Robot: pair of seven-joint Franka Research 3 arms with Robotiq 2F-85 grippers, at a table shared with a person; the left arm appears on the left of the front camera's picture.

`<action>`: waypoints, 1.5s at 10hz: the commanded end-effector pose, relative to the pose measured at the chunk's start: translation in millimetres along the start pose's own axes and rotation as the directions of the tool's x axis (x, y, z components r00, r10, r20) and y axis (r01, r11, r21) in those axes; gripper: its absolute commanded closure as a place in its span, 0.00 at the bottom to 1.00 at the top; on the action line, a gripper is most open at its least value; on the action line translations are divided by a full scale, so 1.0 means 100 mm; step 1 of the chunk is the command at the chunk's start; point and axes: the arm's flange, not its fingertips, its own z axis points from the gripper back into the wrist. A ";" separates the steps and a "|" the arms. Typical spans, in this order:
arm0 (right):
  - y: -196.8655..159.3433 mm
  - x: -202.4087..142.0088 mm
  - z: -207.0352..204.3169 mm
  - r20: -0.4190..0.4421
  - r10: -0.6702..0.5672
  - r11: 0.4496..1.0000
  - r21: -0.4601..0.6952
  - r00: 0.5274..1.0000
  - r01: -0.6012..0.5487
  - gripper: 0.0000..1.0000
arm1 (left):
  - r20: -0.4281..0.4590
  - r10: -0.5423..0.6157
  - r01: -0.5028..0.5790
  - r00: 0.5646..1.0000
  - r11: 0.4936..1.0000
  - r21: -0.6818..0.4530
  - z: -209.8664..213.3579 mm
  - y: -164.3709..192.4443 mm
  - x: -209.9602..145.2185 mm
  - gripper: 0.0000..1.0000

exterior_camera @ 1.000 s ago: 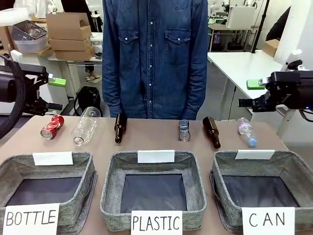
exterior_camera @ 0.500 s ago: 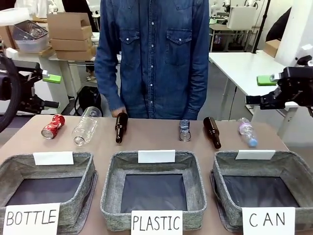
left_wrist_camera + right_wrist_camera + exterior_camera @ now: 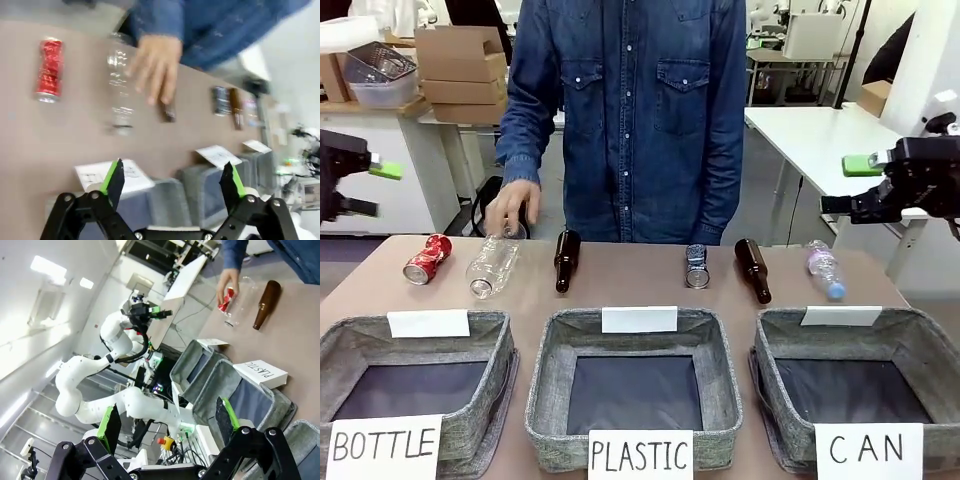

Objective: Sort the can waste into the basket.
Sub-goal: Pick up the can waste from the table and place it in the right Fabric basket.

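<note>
The left gripper point(image 3: 172, 172) and right gripper point(image 3: 167, 412) both gape wide and empty, while the red can point(image 3: 427, 258) and silver can point(image 3: 696, 265) lie on the table point(image 3: 630, 285) beyond the baskets (a person's hand point(image 3: 510, 210) is at the clear plastic bottle point(image 3: 492, 265)).

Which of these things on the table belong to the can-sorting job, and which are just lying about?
Part of the job: red can, silver can, CAN basket.
Lying about: left brown bottle, right brown bottle, large clear bottle, small clear bottle, BOTTLE basket, PLASTIC basket.
</note>
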 end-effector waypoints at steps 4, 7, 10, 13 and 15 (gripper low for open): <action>-0.02 0.04 -0.02 0.017 0.029 0.999 0.023 0.999 -0.029 0.00 | -0.216 -0.222 0.306 0.951 0.561 0.769 -0.51 -0.07 0.24 0.00; -0.02 0.04 -0.02 0.017 0.029 0.999 0.023 0.999 -0.029 0.00 | -0.063 -0.258 0.241 0.964 0.753 0.612 -0.54 -0.04 0.24 0.00; -0.02 0.04 -0.02 0.017 0.029 0.999 0.023 0.999 -0.029 0.00 | -0.240 -0.249 0.282 0.938 0.953 0.113 -0.87 0.56 0.65 0.00; -0.02 0.04 -0.02 0.017 0.029 0.999 0.023 0.999 -0.029 0.00 | -0.162 -0.407 0.412 0.899 0.911 -0.004 0.66 0.45 0.25 0.00; -0.02 0.04 -0.02 0.017 0.029 0.999 0.023 0.999 -0.029 0.00 | -0.035 -0.366 0.365 0.930 0.931 -0.017 1.33 0.64 -0.16 0.00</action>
